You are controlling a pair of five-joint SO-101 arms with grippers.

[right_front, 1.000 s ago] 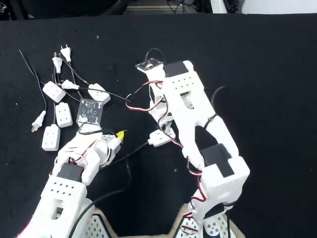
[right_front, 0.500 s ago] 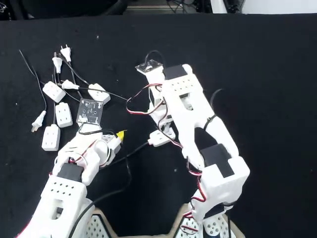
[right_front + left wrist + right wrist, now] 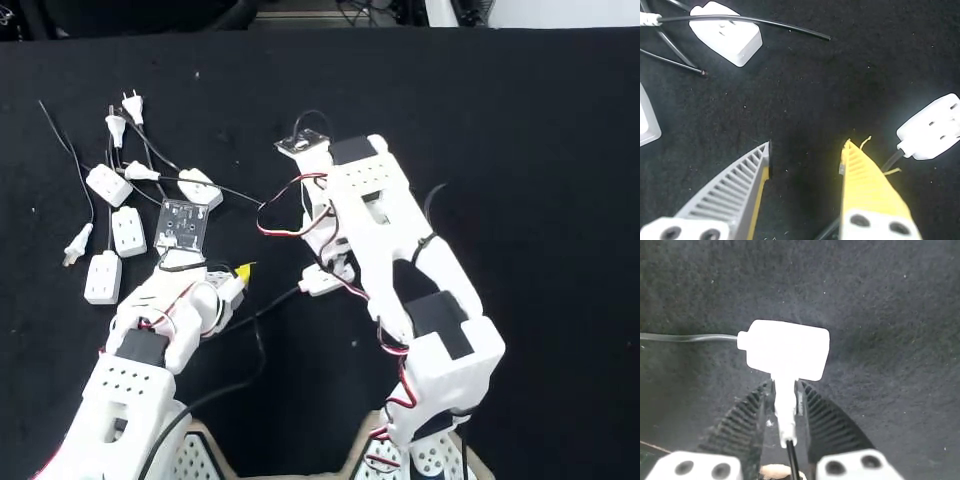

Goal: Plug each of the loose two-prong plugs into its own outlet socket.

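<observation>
- At centre frame in the high view, the right gripper [image 3: 785, 388] is clamped on a white two-prong plug [image 3: 784, 410], which touches a white rectangular outlet socket [image 3: 788, 350] with a black cord, on the black cloth table [image 3: 540, 150].
- At lower left, the left gripper [image 3: 807, 150] hangs wide apart and holds nothing, its grey and yellow fingers over bare cloth.
- At upper left, loose white plugs [image 3: 131, 101] lie among spare white sockets [image 3: 107, 184] and thin black leads.
</observation>
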